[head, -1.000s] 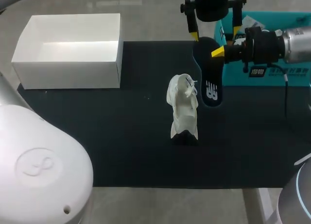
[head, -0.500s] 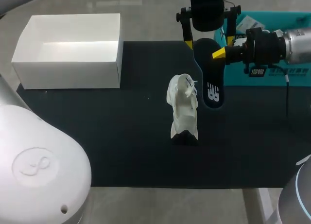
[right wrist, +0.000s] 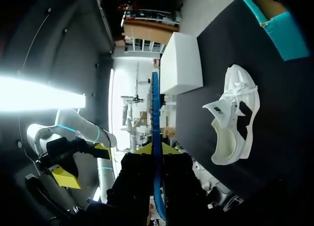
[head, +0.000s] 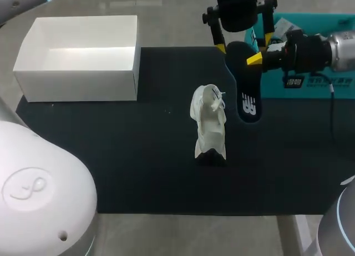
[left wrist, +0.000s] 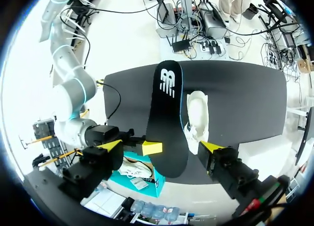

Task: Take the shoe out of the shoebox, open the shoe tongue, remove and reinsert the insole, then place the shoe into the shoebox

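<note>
Head view: the right hand [head: 255, 58] grasps the flat black insole [head: 248, 95] beside the white knit shoe [head: 209, 123]. The left hand [head: 243, 44] hovers released.

1. My left arm [head: 39, 195] is showing a smooth white shell at lower left, stamped with a looped emblem.
2. My left gripper [head: 244, 43], top centre, is wearing black with yellow tips.
3. My right arm [head: 339, 50] is gleaming silver at the right edge; its black right gripper [head: 254, 59] is carrying a black insole [head: 295, 81], a thin black cable [head: 332, 109] trailing below.

Head view overhead, wrist views close, sharing shoe [head: 209, 124]
</note>
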Action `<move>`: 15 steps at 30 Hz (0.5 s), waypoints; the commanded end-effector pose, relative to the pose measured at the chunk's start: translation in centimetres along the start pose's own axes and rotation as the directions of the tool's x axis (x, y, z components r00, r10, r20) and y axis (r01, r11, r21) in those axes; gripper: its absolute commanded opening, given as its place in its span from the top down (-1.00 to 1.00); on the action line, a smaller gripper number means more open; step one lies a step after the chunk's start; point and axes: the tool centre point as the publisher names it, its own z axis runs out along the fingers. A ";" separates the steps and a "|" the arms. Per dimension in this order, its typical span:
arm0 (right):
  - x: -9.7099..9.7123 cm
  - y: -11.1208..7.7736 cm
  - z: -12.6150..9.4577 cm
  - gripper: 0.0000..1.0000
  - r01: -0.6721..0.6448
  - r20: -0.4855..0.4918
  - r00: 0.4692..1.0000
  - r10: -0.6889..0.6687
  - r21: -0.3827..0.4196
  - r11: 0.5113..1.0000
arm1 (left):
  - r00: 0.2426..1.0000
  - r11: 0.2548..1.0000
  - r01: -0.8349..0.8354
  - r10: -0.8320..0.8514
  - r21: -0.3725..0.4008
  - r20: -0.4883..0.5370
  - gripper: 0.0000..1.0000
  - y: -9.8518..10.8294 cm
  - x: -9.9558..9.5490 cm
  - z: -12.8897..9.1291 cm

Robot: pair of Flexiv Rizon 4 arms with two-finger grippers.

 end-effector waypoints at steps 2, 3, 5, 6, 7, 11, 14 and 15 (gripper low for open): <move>0.6 -0.8 -1.2 1.00 0.002 -0.019 1.000 -0.002 -0.008 1.000 | 0.959 0.999 0.000 0.010 -0.035 0.284 -1.00 -1.0 3.2 -0.1; 0.7 -0.9 -1.4 1.00 0.001 -0.026 1.000 -0.001 -0.005 1.000 | 0.944 0.999 -0.003 0.016 -0.042 0.329 -1.00 -1.1 3.6 -0.2; 0.9 -0.9 -1.6 1.00 0.000 -0.039 0.999 0.000 -0.001 1.000 | 0.914 0.999 0.004 0.015 -0.046 0.406 -1.00 -1.2 4.1 -0.4; 0.9 -1.0 -1.7 1.00 0.000 -0.040 0.999 0.000 0.001 1.000 | 0.894 0.999 0.000 0.023 -0.052 0.448 -1.00 -1.2 4.4 -0.5; 1.0 -1.0 -1.9 1.00 0.001 -0.039 0.999 0.000 0.004 1.000 | 0.871 0.998 0.005 0.024 -0.057 0.492 -1.00 -1.1 4.7 -0.6; 1.2 -1.1 -2.4 1.00 0.001 -0.031 1.000 -0.001 0.012 1.000 | 0.779 0.997 0.012 0.037 -0.074 0.626 -1.00 -0.9 5.7 -1.1; 1.3 -1.0 -2.8 1.00 -0.002 -0.027 1.000 0.002 0.014 1.000 | 0.702 0.997 0.008 0.046 -0.072 0.710 -1.00 -0.7 6.3 -1.5; 1.3 -1.0 -2.9 1.00 -0.003 -0.027 1.000 0.003 0.015 1.000 | 0.681 0.997 -0.006 0.063 -0.081 0.729 -1.00 -0.6 6.4 -1.6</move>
